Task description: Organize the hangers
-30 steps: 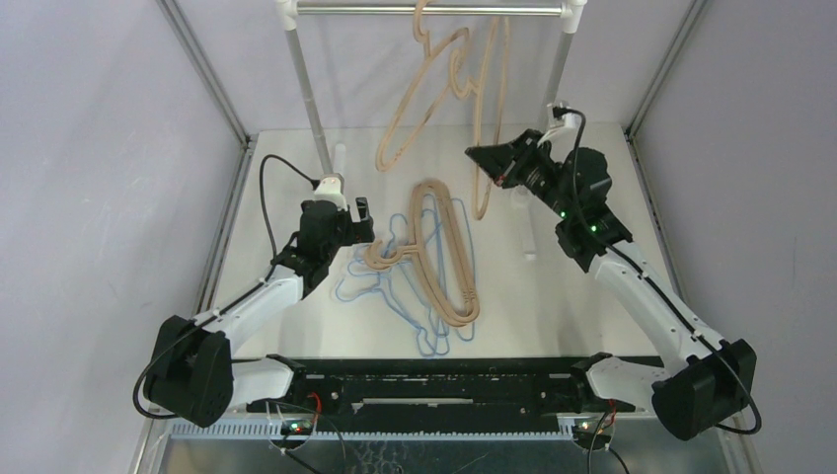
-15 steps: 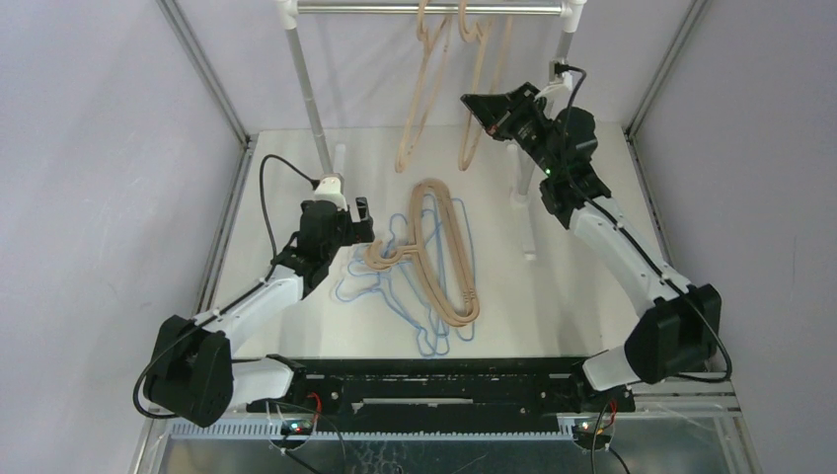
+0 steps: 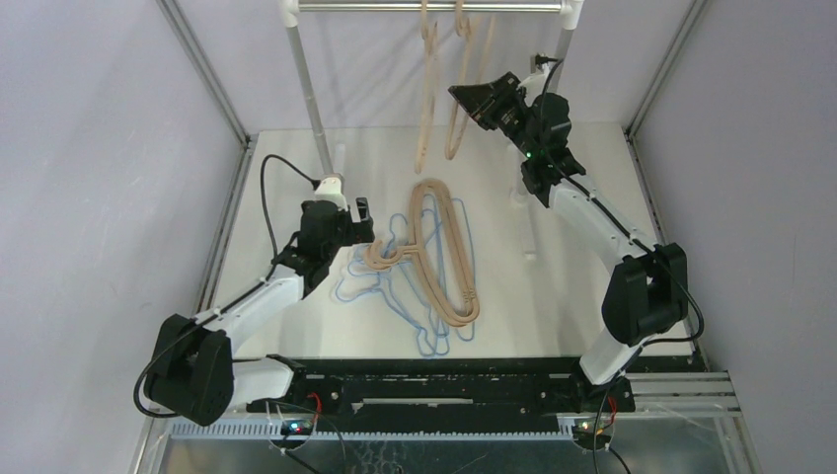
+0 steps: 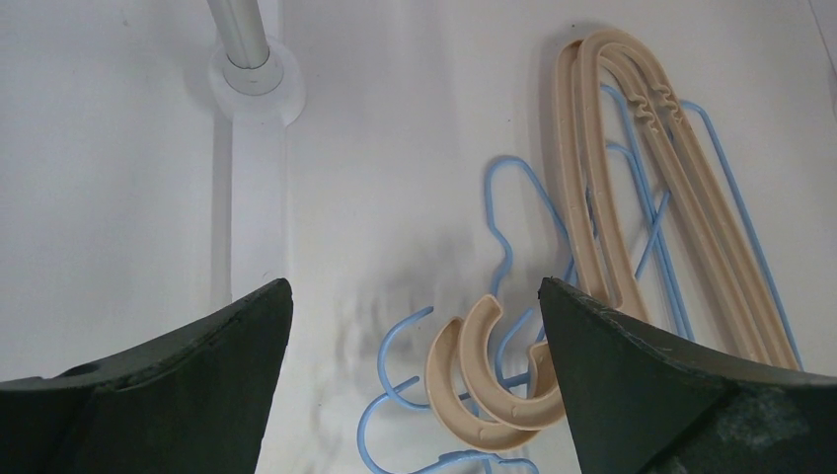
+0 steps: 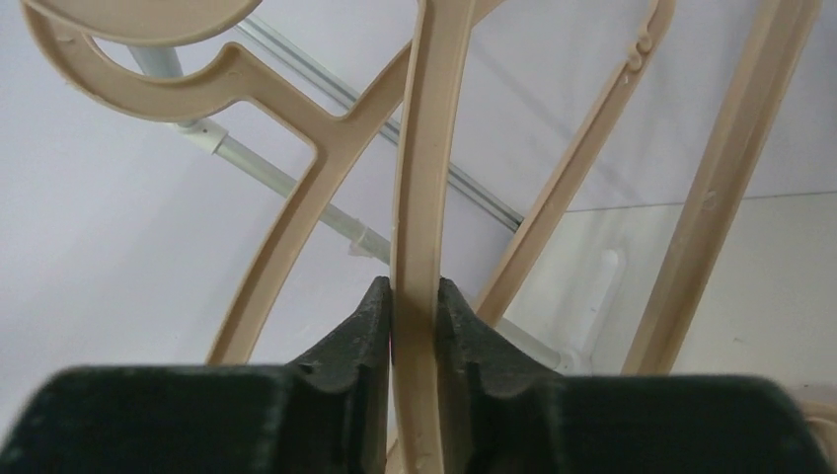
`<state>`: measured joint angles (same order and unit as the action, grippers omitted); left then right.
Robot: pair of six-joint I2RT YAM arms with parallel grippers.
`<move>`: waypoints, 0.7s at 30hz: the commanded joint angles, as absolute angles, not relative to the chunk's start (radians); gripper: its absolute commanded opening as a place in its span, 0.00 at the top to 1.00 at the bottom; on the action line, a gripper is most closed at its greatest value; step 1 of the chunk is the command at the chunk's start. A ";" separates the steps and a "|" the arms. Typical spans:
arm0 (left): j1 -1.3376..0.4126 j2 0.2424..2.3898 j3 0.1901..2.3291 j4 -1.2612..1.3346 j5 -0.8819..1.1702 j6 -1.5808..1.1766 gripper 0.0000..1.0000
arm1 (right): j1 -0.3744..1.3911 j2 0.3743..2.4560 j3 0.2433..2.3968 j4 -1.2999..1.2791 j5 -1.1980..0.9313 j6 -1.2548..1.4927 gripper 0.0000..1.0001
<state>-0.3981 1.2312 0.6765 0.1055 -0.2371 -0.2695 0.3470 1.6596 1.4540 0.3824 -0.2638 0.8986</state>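
Two tan plastic hangers (image 3: 426, 94) hang by their hooks from the silver rail (image 3: 375, 7). My right gripper (image 3: 466, 96) is raised at the rail and just opening around one arm of the right-hand tan hanger (image 5: 415, 178); its jaws are letting go of that bar (image 5: 415, 296). Two more tan hangers (image 3: 446, 262) lie on the table on top of several thin blue wire hangers (image 3: 390, 291). My left gripper (image 3: 363, 223) is open and empty just left of their hooks. In the left wrist view (image 4: 415, 306) the tan hooks (image 4: 494, 380) and blue hooks (image 4: 395, 355) lie between its fingers.
The rail's two posts (image 3: 308, 94) (image 3: 563, 49) stand at the back of the white table. The left post's white base (image 4: 255, 74) is close ahead of my left gripper. Grey walls close in both sides.
My right arm has lifted the tan hanger up and back to the rail. Both hanging hangers have swung from a tilt to near upright. The left arm has not moved.
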 commanded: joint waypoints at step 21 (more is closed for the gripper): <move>-0.402 1.252 0.685 0.138 -0.252 -0.261 0.00 | 0.567 1.099 1.024 0.133 0.256 0.419 0.00</move>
<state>-0.3985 1.2533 0.6765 0.1055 -0.2371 -0.2695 0.5175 1.1782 1.0954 0.2195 0.0944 0.5716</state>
